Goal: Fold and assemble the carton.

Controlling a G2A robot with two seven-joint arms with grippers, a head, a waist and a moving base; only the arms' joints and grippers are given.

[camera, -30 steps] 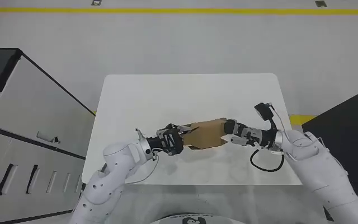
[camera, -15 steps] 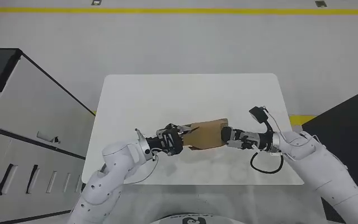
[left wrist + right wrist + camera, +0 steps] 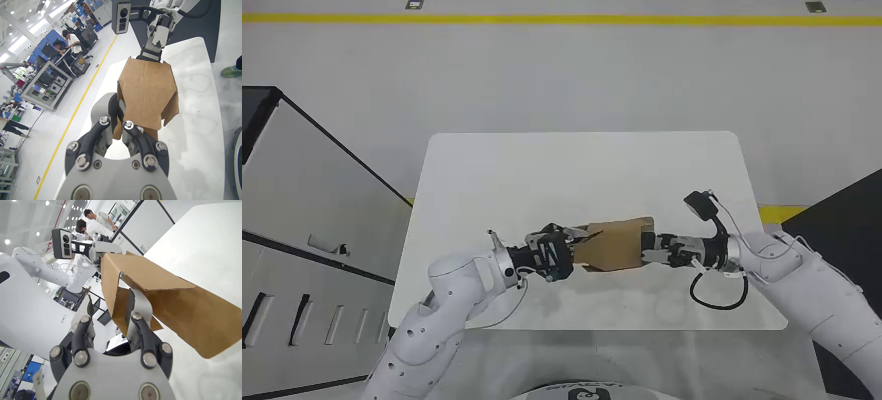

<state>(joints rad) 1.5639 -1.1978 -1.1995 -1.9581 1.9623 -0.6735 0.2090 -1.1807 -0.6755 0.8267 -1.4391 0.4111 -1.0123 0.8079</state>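
One grey cabinet [image 3: 312, 190] flanks the table [image 3: 542, 170] at 9 o'clock. The left gripper [image 3: 570, 249] clamps the carton's [image 3: 614, 243] 9 o'clock flap. The carton is toward the table's 6 o'clock edge. The right gripper [image 3: 647, 247], fingers apart, straddles its 3 o'clock wall, one finger inside.

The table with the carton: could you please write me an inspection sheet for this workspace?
Surface: white table, bare around the work.
Job's things: brown carton, opened into a tube and held between both arms, end flaps not yet folded shut.
Clutter: nothing seen.
End effectors: left end effector clamped on a wall edge at one end; right end effector open at the other end, one finger inside the carton.
Cables: black cable loops below the right wrist, off the carton.
Surroundings: yellow line on the floor; dark-edged cabinet beside the table.
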